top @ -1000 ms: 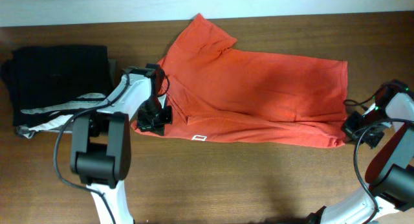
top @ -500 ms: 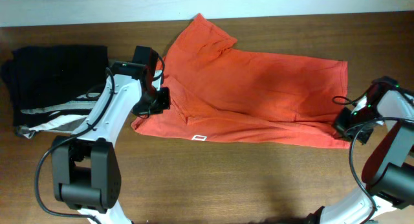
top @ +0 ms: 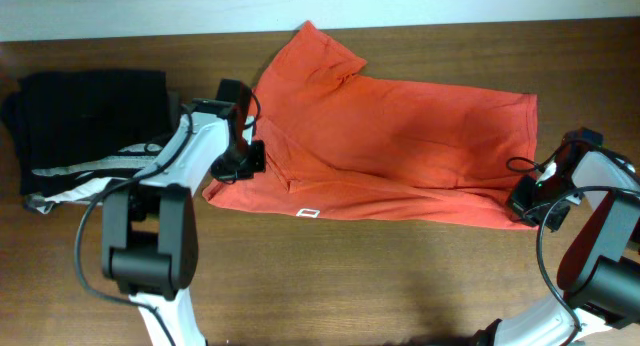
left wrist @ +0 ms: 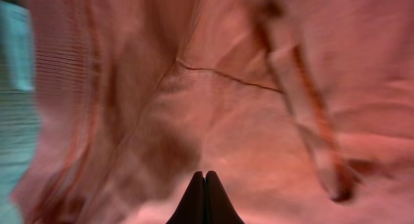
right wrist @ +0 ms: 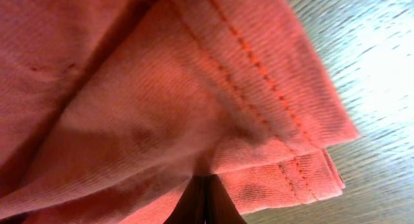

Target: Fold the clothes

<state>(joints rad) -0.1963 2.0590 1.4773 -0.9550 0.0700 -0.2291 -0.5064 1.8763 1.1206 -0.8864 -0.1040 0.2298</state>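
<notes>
The orange-red T-shirt [top: 400,136] lies folded lengthwise on the wooden table [top: 400,286], collar end to the left and hem to the right. A small white mark [top: 308,212] shows on its front edge. My left gripper [top: 250,158] is at the shirt's left edge. In the left wrist view its fingertips [left wrist: 205,175] are shut together over blurred shirt fabric [left wrist: 226,107]. My right gripper [top: 522,201] is at the lower right hem corner. In the right wrist view its fingertips [right wrist: 206,179] are shut, with the stitched hem [right wrist: 272,114] bunched at them.
A stack of folded black garments [top: 90,111] with a grey and white piece [top: 90,168] along its front lies at the far left, close to my left arm. A pale wall edge [top: 150,11] runs along the back of the table.
My left gripper has moved from the shirt's lower left corner up along its left edge. My right gripper has moved left onto the hem corner. The shirt's outline is unchanged.
</notes>
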